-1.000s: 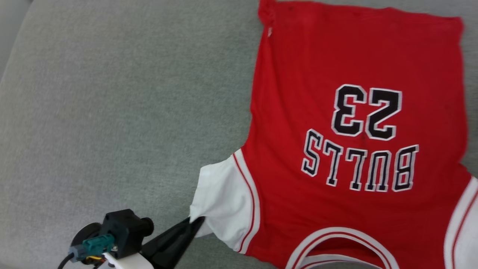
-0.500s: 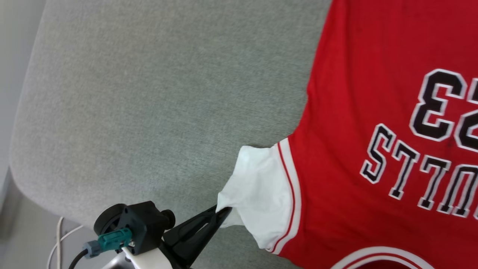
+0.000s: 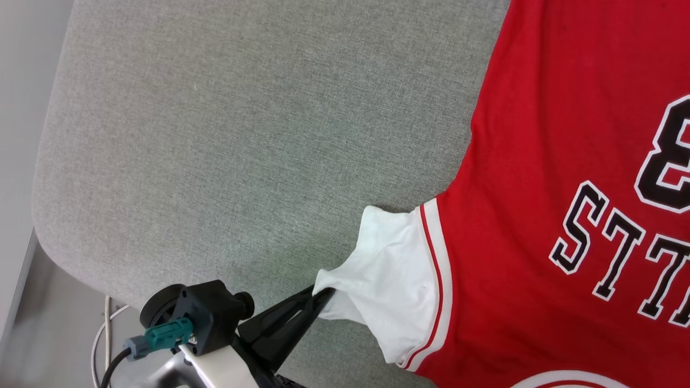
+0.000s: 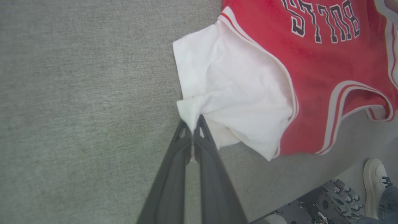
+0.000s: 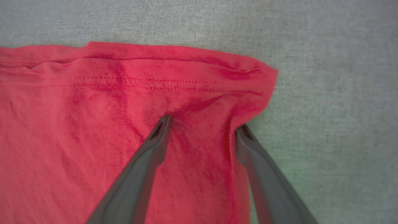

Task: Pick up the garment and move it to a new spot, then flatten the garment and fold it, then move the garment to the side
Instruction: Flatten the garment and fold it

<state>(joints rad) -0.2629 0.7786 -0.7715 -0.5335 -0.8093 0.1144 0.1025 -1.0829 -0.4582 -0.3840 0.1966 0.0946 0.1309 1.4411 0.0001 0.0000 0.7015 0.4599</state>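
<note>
The garment [image 3: 539, 188] is a red jersey with black lettering, lying spread on the grey cushion at the right of the head view. Its white sleeve [image 3: 393, 280] is drawn out to a point toward the lower left. My left gripper [image 3: 322, 293] is shut on that sleeve's corner, and the left wrist view shows the gripper [image 4: 192, 121] pinching the sleeve [image 4: 236, 81]. In the right wrist view my right gripper [image 5: 203, 123] stands open, both fingertips pressed on the red cloth [image 5: 108, 102] near a hem corner, with cloth puckered between them.
The grey cushion [image 3: 215, 134] stretches wide to the left of the jersey. Its rounded left edge drops to pale floor [image 3: 21, 161], where a cable [image 3: 105, 334] trails. In the left wrist view the robot's base [image 4: 326, 202] and a person's white shoe [image 4: 376, 177] show past the near edge.
The head camera has swung left, so the jersey sits further right in the picture. The sleeve corner in my left gripper is pulled tauter, away from the jersey's body.
</note>
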